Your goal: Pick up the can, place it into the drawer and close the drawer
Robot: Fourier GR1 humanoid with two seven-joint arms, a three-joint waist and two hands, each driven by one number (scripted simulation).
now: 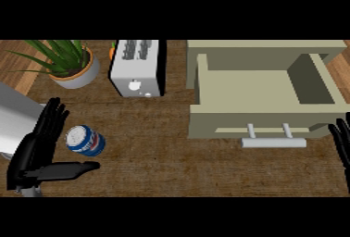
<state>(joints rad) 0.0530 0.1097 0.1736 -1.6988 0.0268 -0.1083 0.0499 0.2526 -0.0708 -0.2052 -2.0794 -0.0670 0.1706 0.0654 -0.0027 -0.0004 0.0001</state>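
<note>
Blue-and-white can (84,140) lies on the brown counter (171,162), not yet picked up; left hand (41,148) is open beside it w/ straight fingers and thumb spread under it, holding nothing. Beige drawer (263,88) stands pulled out, nothing in it, well apart to the right. Right hand (340,139) rests open at the right edge, so grasp, placing and closing are all left, I'd judge.

Can (84,140): blue body, white top with red marking. Drawer (263,99): pale olive-beige throughout, with a lighter grey-white handle (273,142). Toaster (137,67): white-silver casing, black slots and black side edge. Plant (58,55): green striped leaves; pot (75,78) grey with an orange-tan rim. Counter (171,162): mottled dark brown, woven-looking texture. Left hand (37,148) and right hand (340,141): black.
</note>
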